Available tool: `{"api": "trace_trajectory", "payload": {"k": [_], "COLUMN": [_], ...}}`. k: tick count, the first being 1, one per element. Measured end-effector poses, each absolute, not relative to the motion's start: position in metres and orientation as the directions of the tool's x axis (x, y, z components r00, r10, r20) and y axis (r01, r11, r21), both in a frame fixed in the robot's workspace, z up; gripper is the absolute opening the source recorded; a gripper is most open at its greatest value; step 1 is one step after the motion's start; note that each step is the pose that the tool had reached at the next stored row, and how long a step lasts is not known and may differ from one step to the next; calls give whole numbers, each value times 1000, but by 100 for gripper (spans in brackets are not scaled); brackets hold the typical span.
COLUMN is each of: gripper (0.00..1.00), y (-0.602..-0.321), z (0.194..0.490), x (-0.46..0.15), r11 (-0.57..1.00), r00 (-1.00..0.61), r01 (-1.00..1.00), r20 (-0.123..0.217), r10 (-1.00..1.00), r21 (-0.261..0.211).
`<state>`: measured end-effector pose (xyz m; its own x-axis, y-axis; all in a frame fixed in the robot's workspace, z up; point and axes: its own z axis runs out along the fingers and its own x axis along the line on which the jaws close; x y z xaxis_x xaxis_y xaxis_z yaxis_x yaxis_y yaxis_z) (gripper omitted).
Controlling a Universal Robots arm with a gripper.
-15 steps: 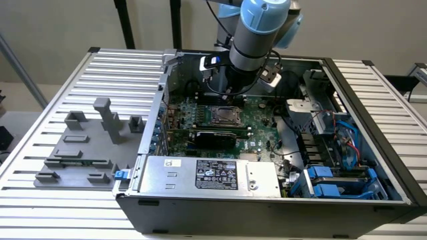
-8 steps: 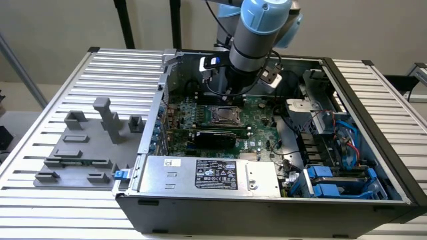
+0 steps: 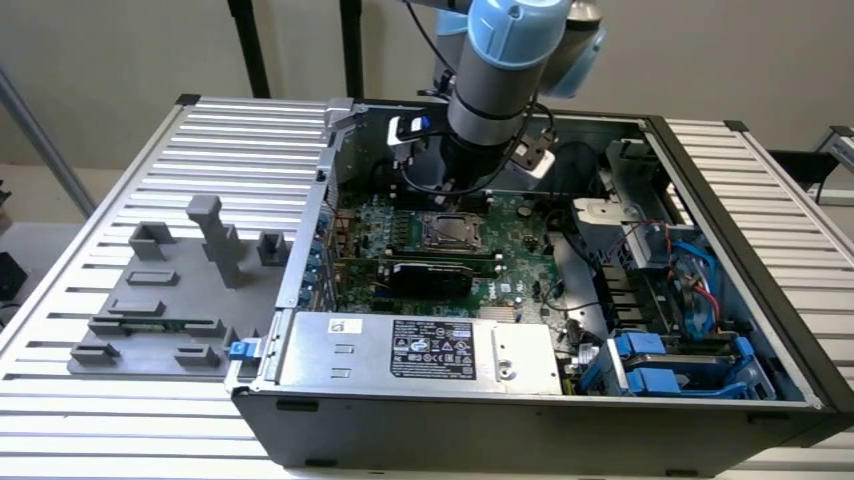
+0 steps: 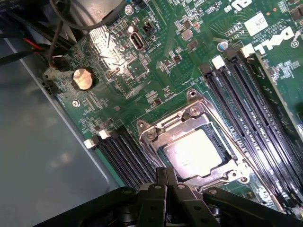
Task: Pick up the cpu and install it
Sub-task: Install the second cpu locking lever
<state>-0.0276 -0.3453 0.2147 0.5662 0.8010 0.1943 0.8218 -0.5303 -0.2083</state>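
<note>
White lettering marks the motherboard (image 4: 142,71). The cpu (image 4: 194,152) lies flat in its metal-framed socket (image 4: 189,111), sitting diagonally in the wrist view. Above it, the gripper (image 4: 167,176) has its fingers (image 4: 161,177) closed, empty.

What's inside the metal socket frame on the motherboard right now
The cpu lies flat inside the socket frame, its silver top plate showing. The frame covers the chip's edges, and whatever lies under the chip is hidden. The end effector sits just beside the frame.
</note>
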Motion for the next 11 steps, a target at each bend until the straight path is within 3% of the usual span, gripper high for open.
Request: {"api": "trace_trajectory", "payload": {"k": [11], "gripper": [11], "y": [-374], "z": [236], "x": [-34], "r11": [-531], "r00": [566], "r01": [822], "r20": [192], "r10": [802], "r21": [-206]}}
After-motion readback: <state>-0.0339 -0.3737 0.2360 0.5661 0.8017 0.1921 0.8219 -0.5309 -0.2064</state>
